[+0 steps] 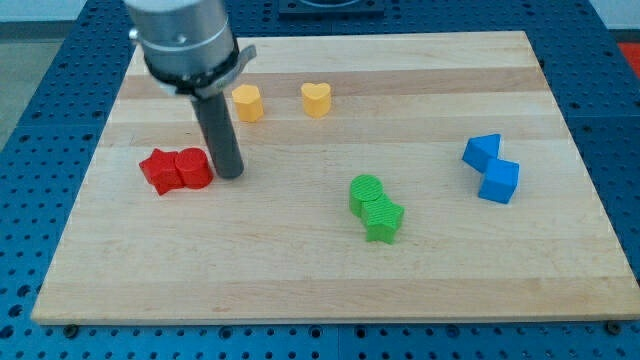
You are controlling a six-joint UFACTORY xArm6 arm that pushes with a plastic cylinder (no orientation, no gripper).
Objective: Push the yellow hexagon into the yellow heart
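Hexagon: yellow hexagon [247, 102] lies just above-right of my tip [230, 174], left of yellow heart [316, 99]
Tip: bare rod, no claw, just beside red blocks [177, 169]

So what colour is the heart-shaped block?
Yellow. The heart shows plainly in the camera view, near the view's top, right of the yellow hexagon.

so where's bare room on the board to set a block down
Bare: the bottom strip below the red blocks and green blocks; the middle between green and blue blocks. Crowded: top left, my tip beside red, near yellow hexagon and heart.
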